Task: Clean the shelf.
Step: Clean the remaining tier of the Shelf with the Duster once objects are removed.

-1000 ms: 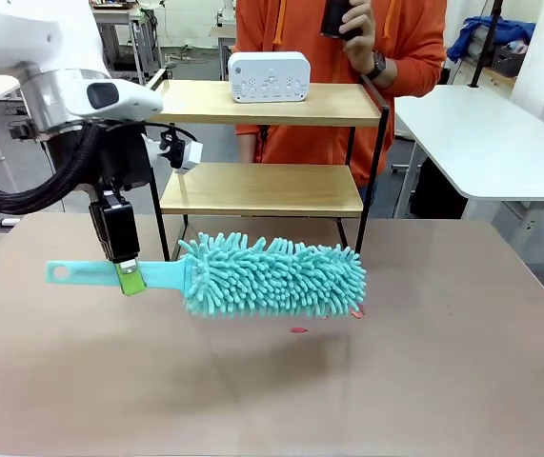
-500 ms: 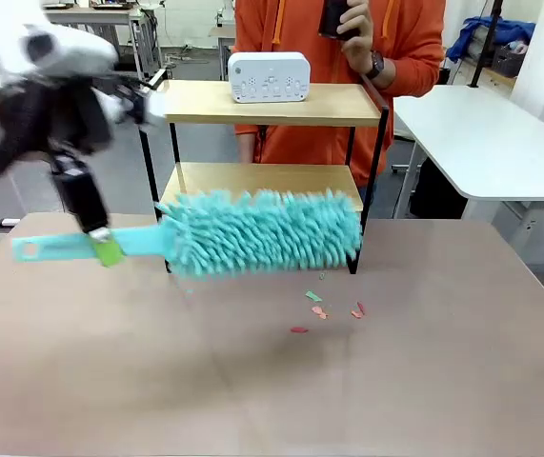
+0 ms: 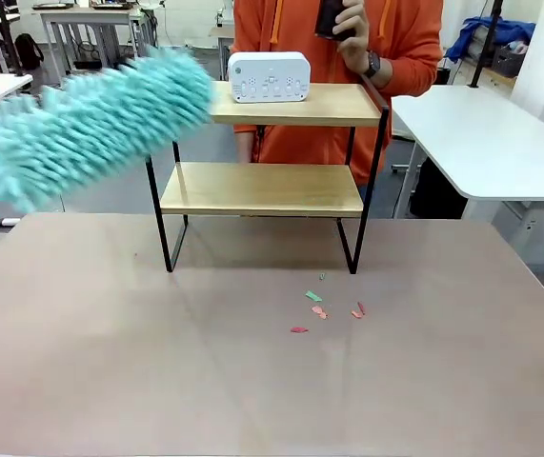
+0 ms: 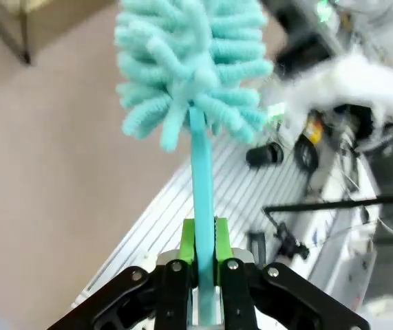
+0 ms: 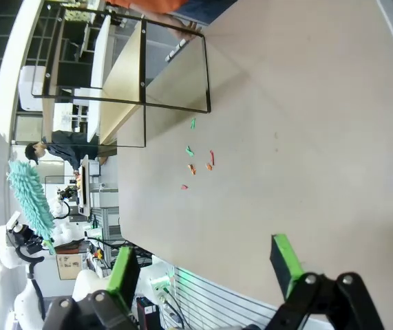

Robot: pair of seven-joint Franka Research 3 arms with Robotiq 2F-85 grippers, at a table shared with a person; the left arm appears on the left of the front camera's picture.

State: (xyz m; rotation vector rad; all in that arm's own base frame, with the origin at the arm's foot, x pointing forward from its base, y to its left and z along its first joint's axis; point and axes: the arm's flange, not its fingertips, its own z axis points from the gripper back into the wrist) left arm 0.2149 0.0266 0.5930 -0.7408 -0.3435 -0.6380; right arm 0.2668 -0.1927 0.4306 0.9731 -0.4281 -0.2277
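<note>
The shelf (image 3: 262,188) stands toward the far side of the brown table (image 3: 252,390), its four black legs on the tabletop and both wooden boards level. On the top board sits a white box (image 3: 269,76) with buttons on its front; the lower board is bare. Just behind the shelf stands a person (image 3: 400,43) in orange, one hand (image 3: 352,24) raised at the chest around a dark thing too cropped to identify. In front of the shelf, near its right legs, a few small red and green scraps (image 3: 321,310) lie scattered on the table. A teal fluffy duster (image 3: 81,124) hangs in the air at the upper left of the front view, blurred and tilted, its higher end overlapping the left corner of the top board; whether it touches the board cannot be told. In the left wrist view the left pincer (image 4: 205,237) is clamped on the duster's thin teal handle (image 4: 200,172), green pads (image 4: 188,237) pressed to either side, the fluffy head pointing away from the wrist. The right pincer (image 5: 204,268) is spread wide with nothing between its fingers, held above the near part of the table, well apart from the shelf and the scraps.
</note>
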